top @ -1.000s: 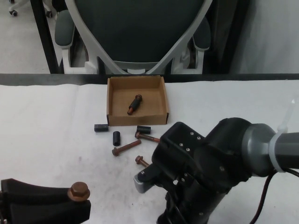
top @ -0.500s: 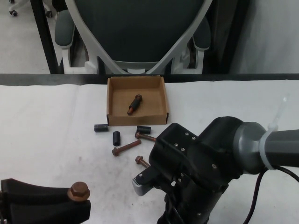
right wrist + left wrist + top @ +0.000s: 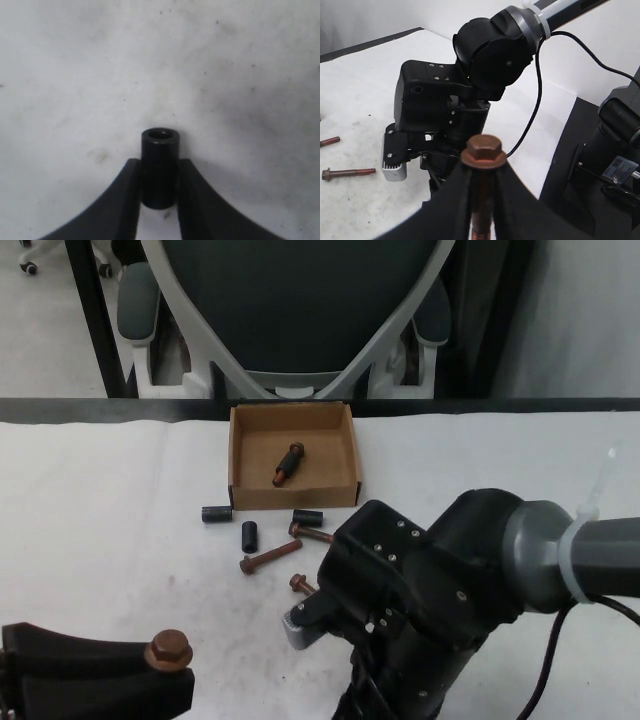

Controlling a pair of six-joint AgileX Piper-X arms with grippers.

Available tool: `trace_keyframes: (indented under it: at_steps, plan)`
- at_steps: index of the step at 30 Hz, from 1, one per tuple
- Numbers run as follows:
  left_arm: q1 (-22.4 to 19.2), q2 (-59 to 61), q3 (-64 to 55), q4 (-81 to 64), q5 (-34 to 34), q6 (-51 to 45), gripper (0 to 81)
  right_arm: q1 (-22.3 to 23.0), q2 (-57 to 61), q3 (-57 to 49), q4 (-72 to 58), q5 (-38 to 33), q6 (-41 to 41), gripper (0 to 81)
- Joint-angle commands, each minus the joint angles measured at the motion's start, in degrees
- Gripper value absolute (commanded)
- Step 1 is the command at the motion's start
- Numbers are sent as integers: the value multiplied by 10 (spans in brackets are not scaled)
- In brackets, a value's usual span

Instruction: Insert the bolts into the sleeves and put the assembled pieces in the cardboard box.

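My left gripper is shut on a copper bolt and holds it head-up at the bench's front left; the bolt's head shows there in the high view. My right gripper is shut on a black sleeve, bore facing outward, just above the white bench. The right arm hangs over the bench's front middle and hides its own gripper from above. The cardboard box sits at the back with one assembled piece inside.
Loose black sleeves and loose bolts lie in front of the box. An office chair stands beyond the bench's far edge. The right arm looms close ahead in the left wrist view.
The right arm's wrist has shifted slightly left and a little higher in the picture. The left gripper and its bolt have stayed put.
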Motion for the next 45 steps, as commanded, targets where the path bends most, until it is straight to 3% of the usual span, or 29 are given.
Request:
trace_keyframes:
  at_steps: [1, 15, 24, 35, 45]
  plan:
    - [1, -3, -1, -19, 0, -4, 8, 0, -31, -2, -30, 6, 4, 2]
    - [1, 21, 52, -170, -30, -36, 8, 0, -252, 127, -220, 36, 45, 2]
    - [1, 107, 86, -348, -27, -108, 8, 51, -378, 242, -330, 36, 84, 2]
    - [1, 275, 86, -563, 5, -203, 8, 123, -417, 283, -394, 63, 107, 2]
    - [1, 326, 86, -623, 26, -230, 8, 140, -417, 283, -402, 76, 103, 2]
